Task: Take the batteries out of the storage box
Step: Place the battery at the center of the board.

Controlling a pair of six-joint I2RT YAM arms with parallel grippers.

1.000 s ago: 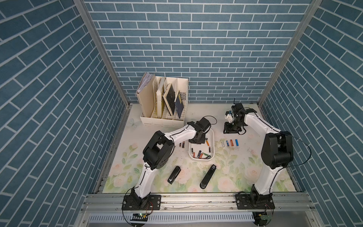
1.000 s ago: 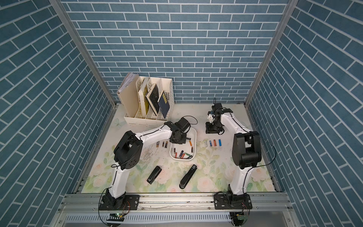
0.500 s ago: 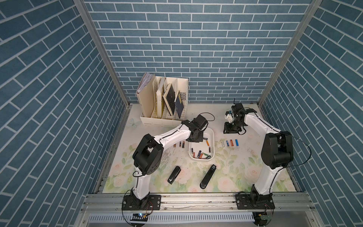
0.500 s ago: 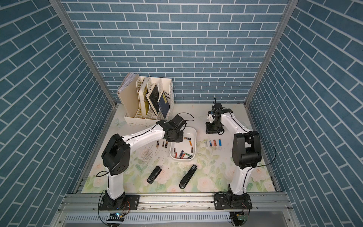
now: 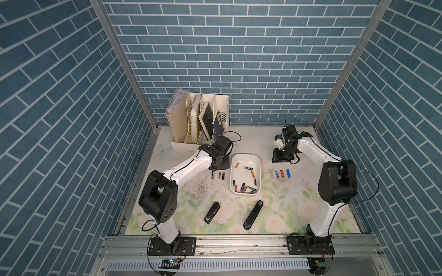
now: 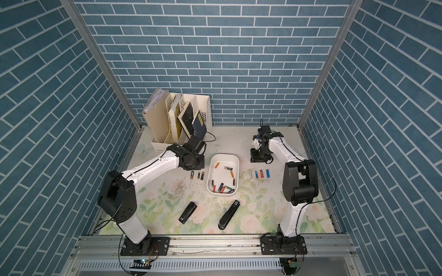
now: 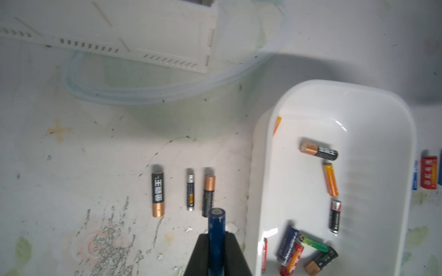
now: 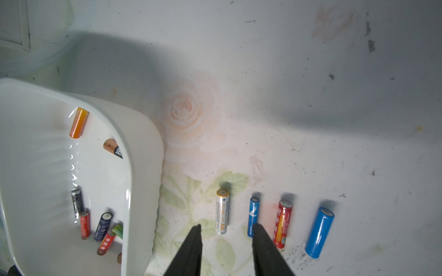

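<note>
Since a second ago your left arm has swung outward. It has carried the left gripper off the shallow white plastic storage box to just beside its left wall. Its jaws pinch a dark blue cylindrical battery. The battery's long axis runs along the fingers, flat end pointing away from the wrist. It lies parallel to the row of three black-and-gold batteries on the floral mat beneath. About ten mixed batteries remain in the box, most gathered at its near end. Your right gripper has not moved. Its jaws stand spread and empty above a row of four batteries to the right of the box.
</note>
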